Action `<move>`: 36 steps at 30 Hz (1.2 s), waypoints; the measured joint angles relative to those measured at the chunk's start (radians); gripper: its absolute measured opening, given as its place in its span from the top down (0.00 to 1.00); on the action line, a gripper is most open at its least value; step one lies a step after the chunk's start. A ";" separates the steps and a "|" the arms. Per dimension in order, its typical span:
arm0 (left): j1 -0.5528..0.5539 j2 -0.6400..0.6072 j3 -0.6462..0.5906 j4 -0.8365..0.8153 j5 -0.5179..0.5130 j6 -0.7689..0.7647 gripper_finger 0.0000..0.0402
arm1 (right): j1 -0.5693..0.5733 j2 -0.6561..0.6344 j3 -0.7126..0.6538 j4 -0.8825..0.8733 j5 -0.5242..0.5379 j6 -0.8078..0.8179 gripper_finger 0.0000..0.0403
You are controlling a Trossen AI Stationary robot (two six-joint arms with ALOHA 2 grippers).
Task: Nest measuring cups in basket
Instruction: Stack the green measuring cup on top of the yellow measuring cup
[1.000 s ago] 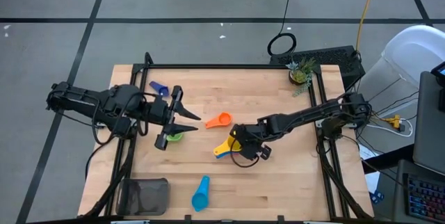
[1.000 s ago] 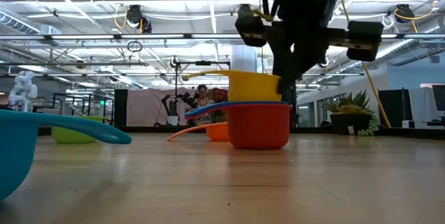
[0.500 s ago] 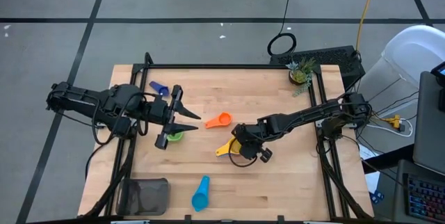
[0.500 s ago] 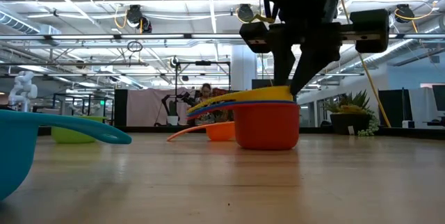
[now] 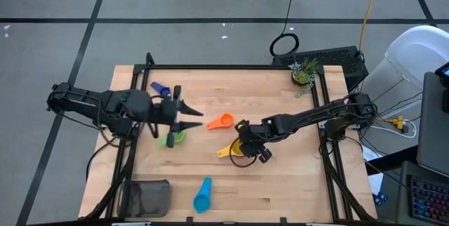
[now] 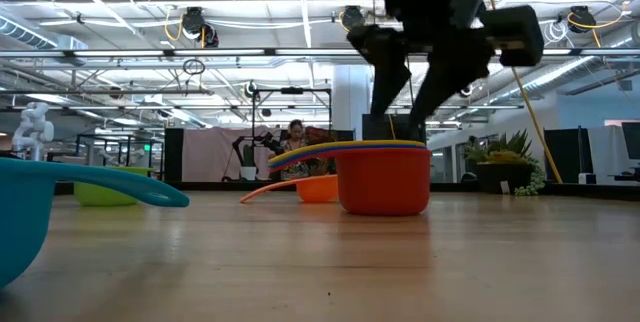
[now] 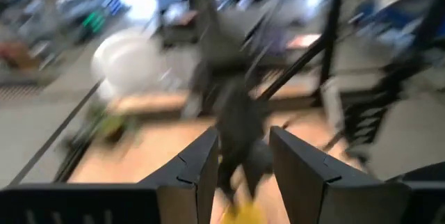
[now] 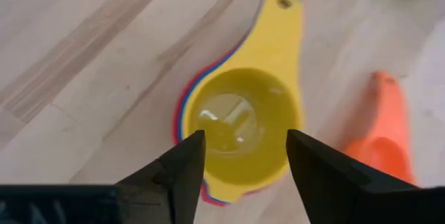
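Basket [image 5: 144, 198] sits at the table's near-left corner, well apart from the cups. Nested stack [image 6: 383, 174]: red outermost, blue, yellow cup [image 8: 240, 125] seated on top. Right gripper [image 5: 247, 142] hovers above it, fingers spread, holding nothing. Lift straight up to avoid tipping it. Left gripper [image 5: 188, 117], apparently part-spread and empty, is near the green cup [image 5: 173, 138].

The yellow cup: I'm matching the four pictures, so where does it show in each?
High view: yellow cup mid-table, under the right gripper.
Low view: only its rim, atop the red cup.
Left wrist view: blurred; bottom centre.
Right wrist view: centre.
Shared landmark: the orange cup beside it.
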 joint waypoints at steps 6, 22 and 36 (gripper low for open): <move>-0.011 0.017 0.000 -0.159 -0.094 -0.136 0.67 | 0.000 -0.094 0.000 -0.001 0.084 0.079 0.51; -0.013 0.134 0.000 -0.799 -0.205 -0.662 0.67 | -0.028 -0.237 0.000 -0.370 0.218 0.659 0.51; -0.023 0.392 0.000 -0.927 -0.007 -0.911 0.67 | -0.040 -0.238 0.000 -0.380 0.218 0.607 0.51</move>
